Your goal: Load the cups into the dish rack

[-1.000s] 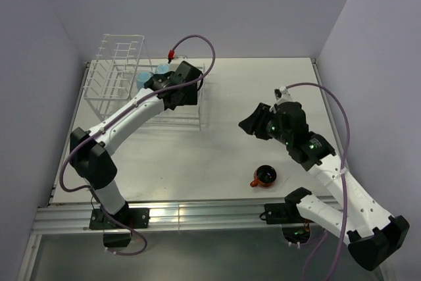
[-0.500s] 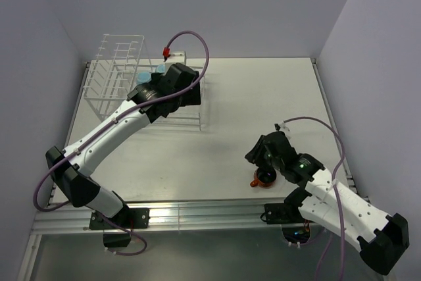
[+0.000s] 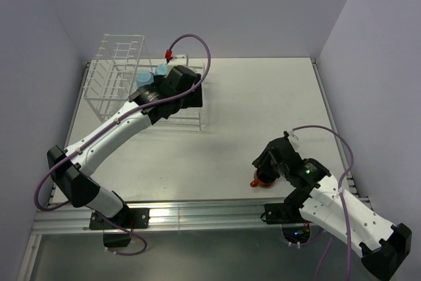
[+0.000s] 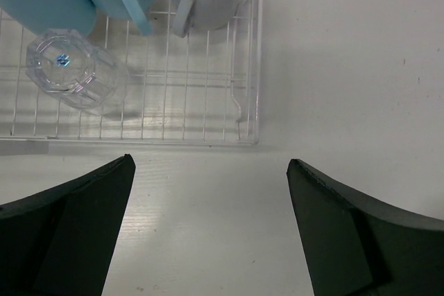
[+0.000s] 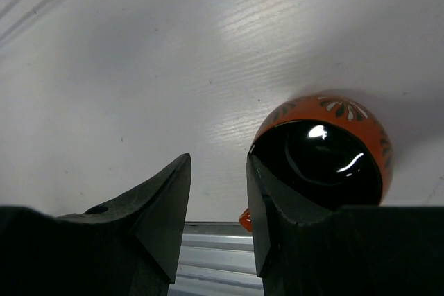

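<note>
Hugging near table edge (image 3: 197, 197): orange-red cup (image 5: 316, 161)

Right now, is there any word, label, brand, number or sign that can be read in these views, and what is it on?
None can be read in any view.
Orange-red cup: painted petal pattern around the outside, no letters.
Clear glass tumbler: a small blue mark shows on it, too small to read.
</note>
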